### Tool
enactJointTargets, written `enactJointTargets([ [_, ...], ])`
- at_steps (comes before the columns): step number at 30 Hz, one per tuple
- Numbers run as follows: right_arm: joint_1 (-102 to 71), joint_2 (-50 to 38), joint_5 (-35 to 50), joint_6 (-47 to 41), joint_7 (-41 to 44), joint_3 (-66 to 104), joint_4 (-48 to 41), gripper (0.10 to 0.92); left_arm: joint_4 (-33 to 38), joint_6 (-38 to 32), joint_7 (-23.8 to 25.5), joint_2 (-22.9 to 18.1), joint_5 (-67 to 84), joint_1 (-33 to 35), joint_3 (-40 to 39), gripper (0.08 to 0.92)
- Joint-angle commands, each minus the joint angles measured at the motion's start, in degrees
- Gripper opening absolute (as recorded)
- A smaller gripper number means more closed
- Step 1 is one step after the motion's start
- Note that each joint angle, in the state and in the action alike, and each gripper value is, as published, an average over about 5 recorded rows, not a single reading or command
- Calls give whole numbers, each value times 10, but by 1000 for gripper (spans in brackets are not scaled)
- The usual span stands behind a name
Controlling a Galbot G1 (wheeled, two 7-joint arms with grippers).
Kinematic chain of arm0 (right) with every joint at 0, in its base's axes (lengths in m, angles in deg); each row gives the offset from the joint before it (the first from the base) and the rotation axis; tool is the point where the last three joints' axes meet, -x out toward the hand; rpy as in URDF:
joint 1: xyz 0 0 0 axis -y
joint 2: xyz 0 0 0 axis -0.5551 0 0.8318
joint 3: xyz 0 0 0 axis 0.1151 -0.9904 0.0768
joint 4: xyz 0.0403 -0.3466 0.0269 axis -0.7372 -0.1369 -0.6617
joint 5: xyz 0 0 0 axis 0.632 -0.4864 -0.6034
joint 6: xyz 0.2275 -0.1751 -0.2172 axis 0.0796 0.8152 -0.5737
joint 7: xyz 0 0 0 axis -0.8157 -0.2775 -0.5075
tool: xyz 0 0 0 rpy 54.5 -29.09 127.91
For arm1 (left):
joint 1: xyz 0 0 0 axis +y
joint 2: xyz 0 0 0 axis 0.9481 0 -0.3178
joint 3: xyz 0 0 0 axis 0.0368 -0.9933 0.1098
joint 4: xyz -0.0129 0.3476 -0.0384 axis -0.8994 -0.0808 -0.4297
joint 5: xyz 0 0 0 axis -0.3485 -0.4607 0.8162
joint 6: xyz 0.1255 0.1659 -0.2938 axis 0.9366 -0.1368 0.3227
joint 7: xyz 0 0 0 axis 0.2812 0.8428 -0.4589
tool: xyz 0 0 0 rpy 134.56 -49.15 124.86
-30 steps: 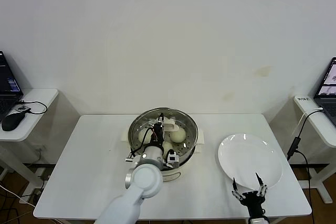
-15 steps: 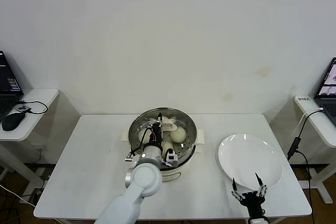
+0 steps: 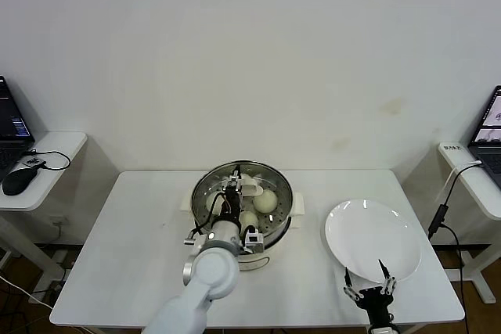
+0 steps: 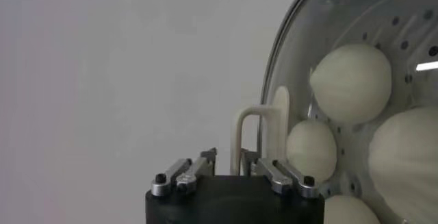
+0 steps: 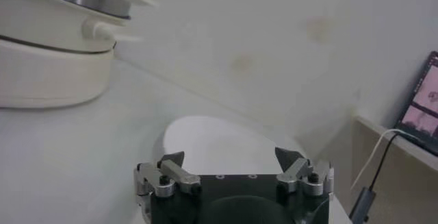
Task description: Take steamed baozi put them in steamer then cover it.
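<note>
Baozi [image 3: 264, 201]: cream-white round buns, lying inside the steamer [image 3: 243, 213] at the middle of the white tabletop [image 3: 133, 256]; the head view shows at least two clearly, the left wrist view shows four [image 4: 350, 83] through the glass. Steamer: shiny perforated steel basket on a cream-white pot base with side handles, standing left of the plate and apart from it. Cover [image 3: 241, 191]: clear glass lid with metal rim and cream-white bar handle [image 4: 262, 140], sitting on the steamer over the buns. Left end effector [image 3: 232, 190]: above the cover at its handle; in the left wrist view its fingers [image 4: 185, 175] stand a little apart on either side of the handle's near end, close to it, and whether they touch it cannot be told. Right end effector [image 3: 365, 281]: at the near right edge of the tabletop, just at the near rim of the plate, fingers [image 5: 171, 159] spread wide, holding nothing. Plate [image 3: 374, 238]: flat, white, round, on the right part of the tabletop. Side desks: one at far left carrying a laptop [image 3: 12, 127] and a black mouse [image 3: 19, 180], one at far right carrying another laptop [image 3: 489, 134].
</note>
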Motion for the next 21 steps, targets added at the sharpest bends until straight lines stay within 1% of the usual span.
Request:
enactJointTargets([
  [1,-1,0,-3,0,0,-2,1,823,87,-3,-7,19,9,64,10,481],
  [5,-3,0,-4,0,0,-1,2,823,162,-8,-13,36,33,116,27,602],
  [9,-6,0,-5,0,1,-1,2,823,229,-21,-31,60,91,180,55,697],
  [12,-9,-1,-5,1,2,-3,5,823,268,-36,-65,71,159,240,91,770],
  [14,-11,-1,-1,3,4,-4,8,823,292,-50,-101,77,234,290,132,813],
  [15,-12,-2,3,6,7,-4,9,823,300,-61,-120,82,280,314,158,818],
  [18,-15,-7,33,27,17,-8,14,823,298,-120,-191,90,469,375,253,822],
  [21,-22,-17,75,46,24,-18,24,823,254,-232,-233,77,672,418,338,823],
])
